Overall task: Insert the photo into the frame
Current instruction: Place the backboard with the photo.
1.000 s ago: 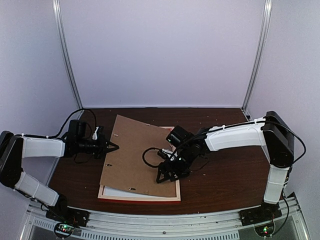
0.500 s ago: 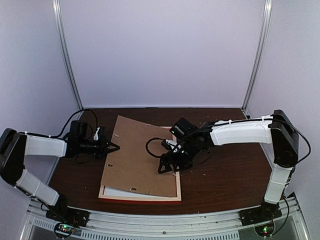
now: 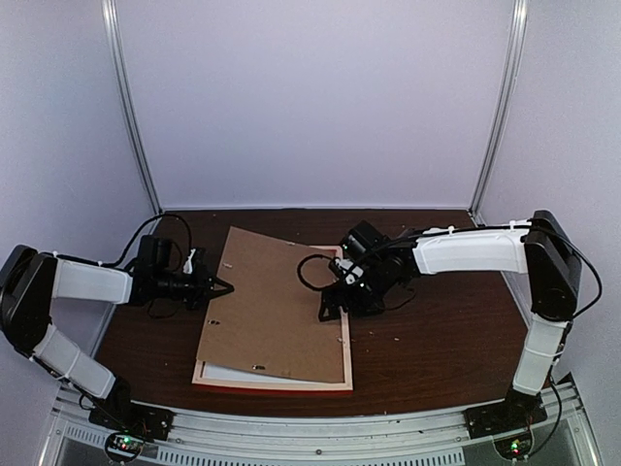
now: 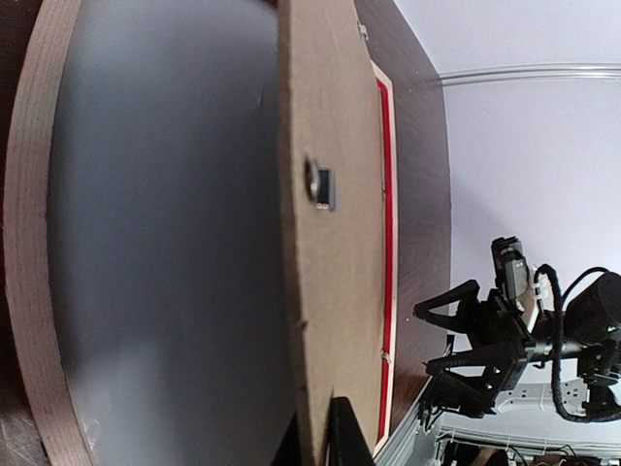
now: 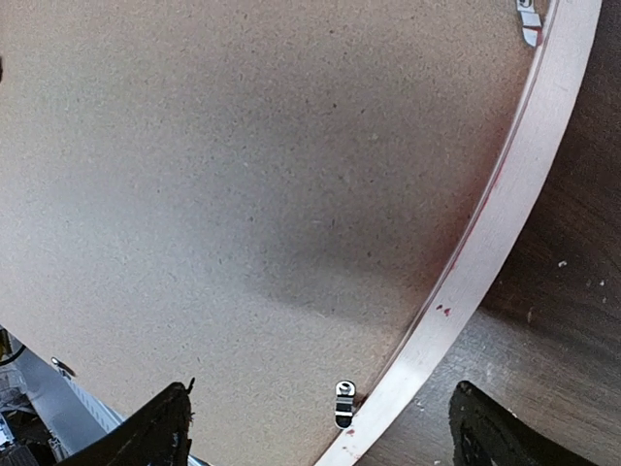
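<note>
The frame (image 3: pixel 343 354) lies face down on the table, pale back up, with a red edge along its near side. In the left wrist view its red rail (image 4: pixel 385 194) runs beside the brown backing board (image 4: pixel 325 116). That board (image 3: pixel 272 301) rests askew on the frame, its left edge lifted. My left gripper (image 3: pixel 223 287) is shut on that edge, one finger (image 4: pixel 345 439) on top of the board. My right gripper (image 3: pixel 335 303) hovers open over the frame's right rail (image 5: pixel 505 233) and the board (image 5: pixel 243 175). A pale grey surface (image 4: pixel 165 223) lies under the board. The photo I cannot make out.
A small metal turn clip (image 5: pixel 343 403) sits at the board's edge by the rail; another (image 4: pixel 320 183) shows on the board. Dark wooden table (image 3: pixel 437 340) lies to the right. White booth walls close in on three sides.
My right gripper has moved back and to the right, from over the board's near right part to the frame's right rail, and opened wider. The left gripper keeps its hold.
</note>
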